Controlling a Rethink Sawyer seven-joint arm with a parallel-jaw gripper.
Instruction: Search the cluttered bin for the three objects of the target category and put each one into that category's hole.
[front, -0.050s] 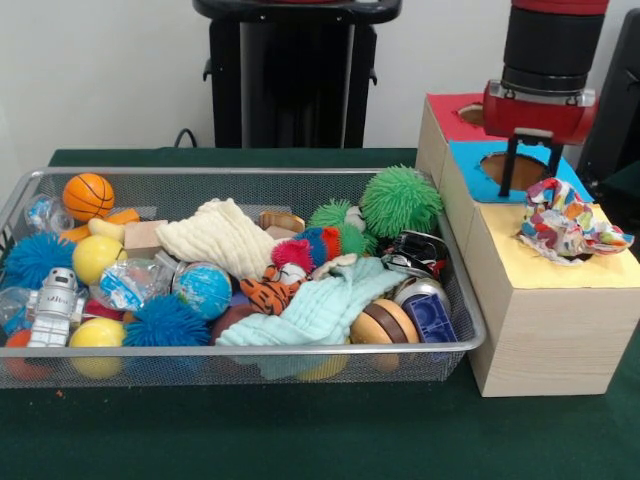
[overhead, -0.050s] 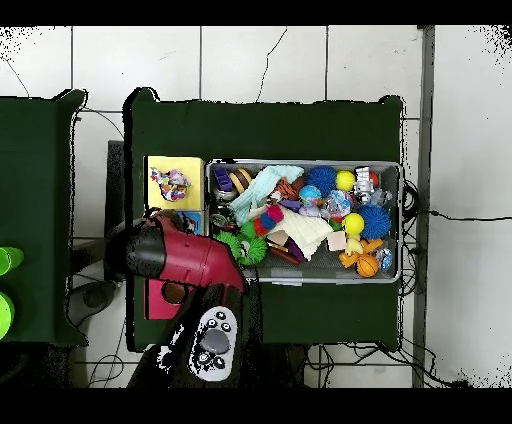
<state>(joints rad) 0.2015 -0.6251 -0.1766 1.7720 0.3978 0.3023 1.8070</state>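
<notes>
Tool (front, -0.050s: 531, 166) above blue panel

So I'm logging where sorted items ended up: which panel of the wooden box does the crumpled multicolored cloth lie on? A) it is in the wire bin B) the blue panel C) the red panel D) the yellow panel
D: in the front view the crumpled multicolored cloth lies on the yellow panel of the wooden box, over that panel's hole, while the gripper hangs above the blue panel.

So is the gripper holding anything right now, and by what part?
Nothing is held. The gripper hangs open and empty over the blue-topped hole; the crumpled multicoloured cloth lies apart on the yellow section.
</notes>
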